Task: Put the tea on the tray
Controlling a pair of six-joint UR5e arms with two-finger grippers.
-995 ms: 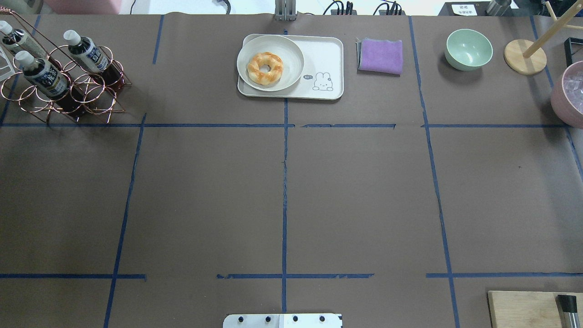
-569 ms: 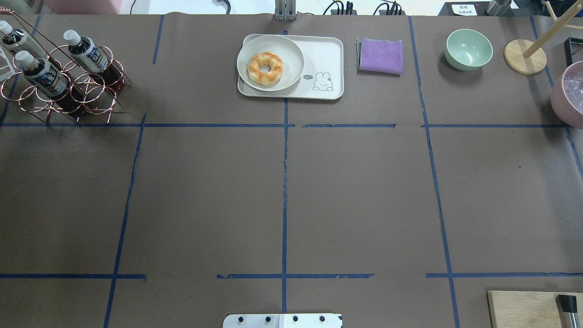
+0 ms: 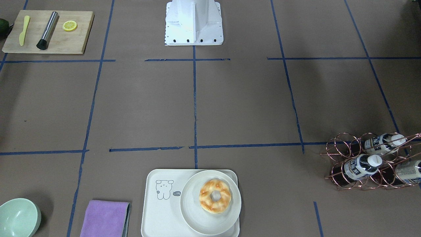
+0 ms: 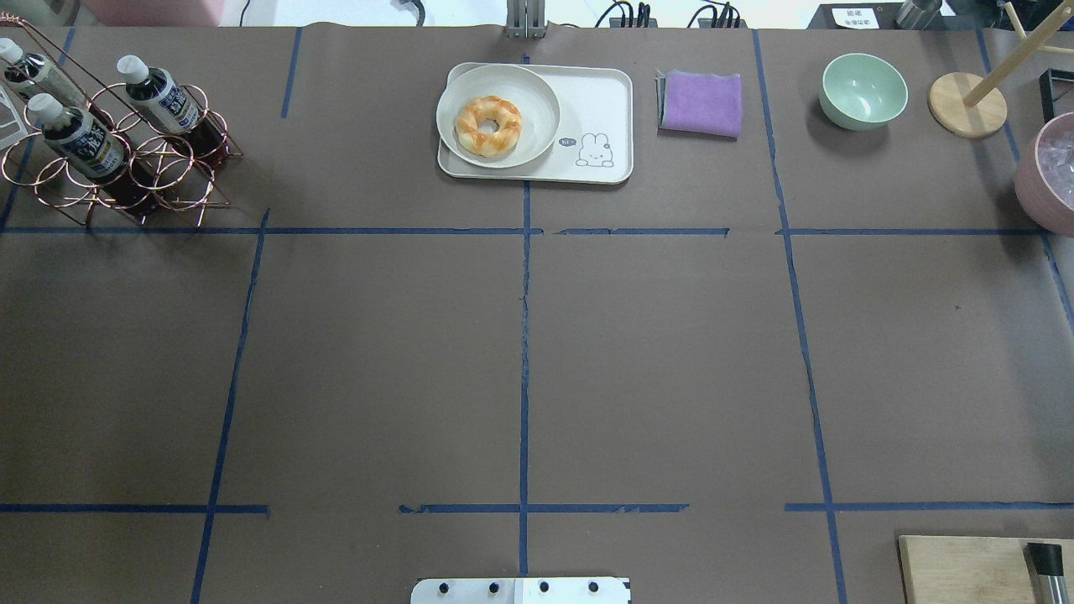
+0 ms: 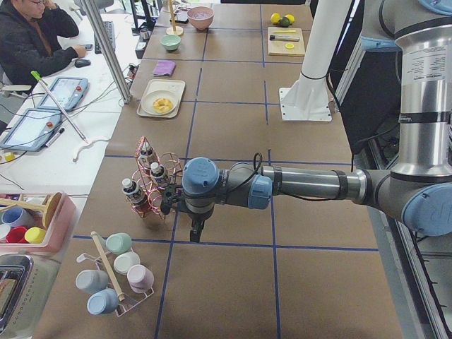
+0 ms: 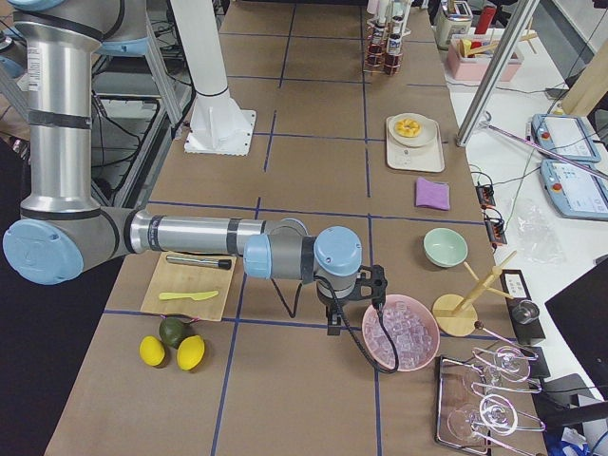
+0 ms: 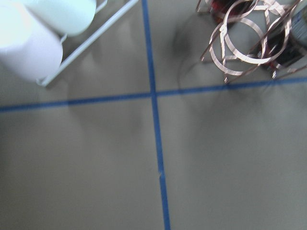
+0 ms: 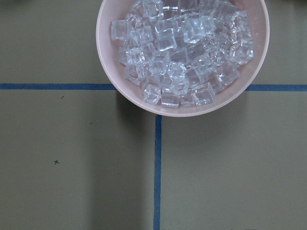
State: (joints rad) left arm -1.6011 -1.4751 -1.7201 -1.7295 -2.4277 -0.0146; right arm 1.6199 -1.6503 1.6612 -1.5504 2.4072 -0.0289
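Three tea bottles stand tilted in a copper wire rack (image 4: pixel 159 168) at the table's far left: one (image 4: pixel 159 94), one (image 4: pixel 77 134), one (image 4: pixel 29 71). They also show in the front view (image 3: pixel 361 166). The cream tray (image 4: pixel 600 101) with the line-drawn animal lies at the far centre. My left gripper (image 5: pixel 194 236) hangs over the table just beside the rack, seen only in the left side view; I cannot tell its state. My right gripper (image 6: pixel 332 323) hangs beside the pink ice bowl (image 6: pixel 399 332); I cannot tell its state. Neither wrist view shows fingers.
A round plate (image 4: pixel 537 92) with a doughnut (image 4: pixel 487 126) fills the tray's left half. A purple cloth (image 4: pixel 701 102), green bowl (image 4: pixel 863 91) and wooden stand (image 4: pixel 967 104) line the far right. A wooden board (image 3: pixel 46 33) lies near the base. Pastel cups (image 5: pixel 116 275) lie past the rack.
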